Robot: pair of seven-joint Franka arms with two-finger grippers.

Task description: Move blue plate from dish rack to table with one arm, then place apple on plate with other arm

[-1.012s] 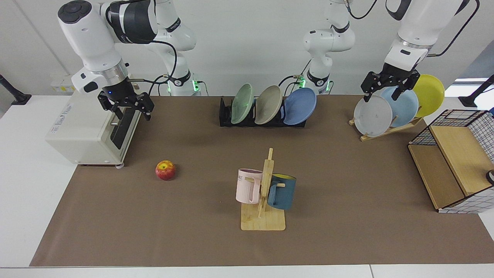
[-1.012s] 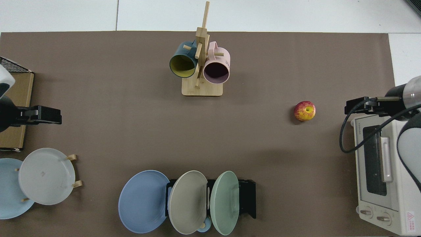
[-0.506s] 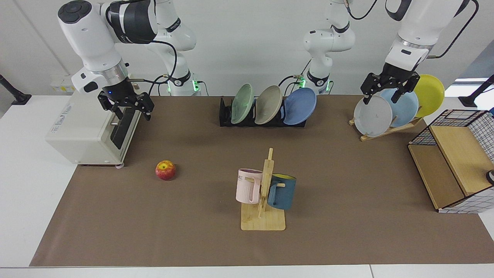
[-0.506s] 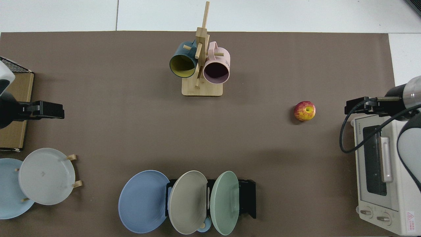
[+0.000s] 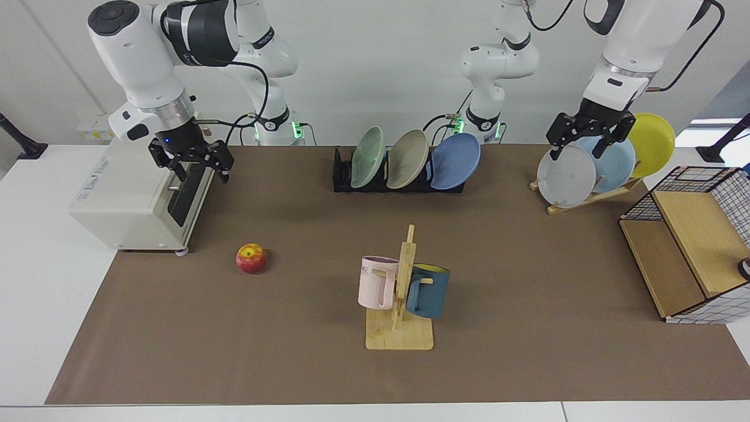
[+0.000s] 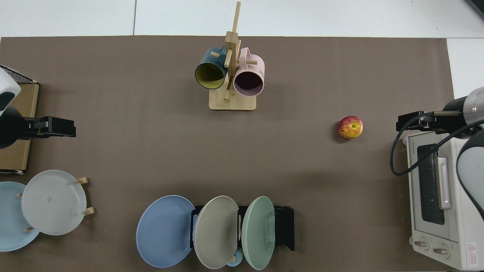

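Observation:
The blue plate [image 5: 456, 161] [image 6: 164, 231] leans upright in the end slot of the black dish rack [image 5: 343, 173] [image 6: 285, 226], at the back of the table's brown mat [image 5: 527, 264]. The red apple [image 5: 251, 258] [image 6: 350, 127] lies on the mat near the toaster oven. My left gripper [image 5: 577, 146] [image 6: 60, 127] hangs open in the air in front of the wooden plate stand, well away from the rack. My right gripper [image 5: 202, 173] [image 6: 410, 121] is open above the oven's front edge, behind the apple and higher.
A green plate [image 5: 367, 157] and a beige plate [image 5: 408, 158] share the rack. A wooden stand [image 5: 586, 199] holds grey, sky-blue and yellow plates. A mug tree [image 5: 401, 293] with two mugs stands mid-mat. A toaster oven [image 5: 135, 193] and a wire-and-wood crate [image 5: 691, 246] flank the mat.
My left gripper has stayed almost exactly where it was. The right arm, plates and apple have not moved.

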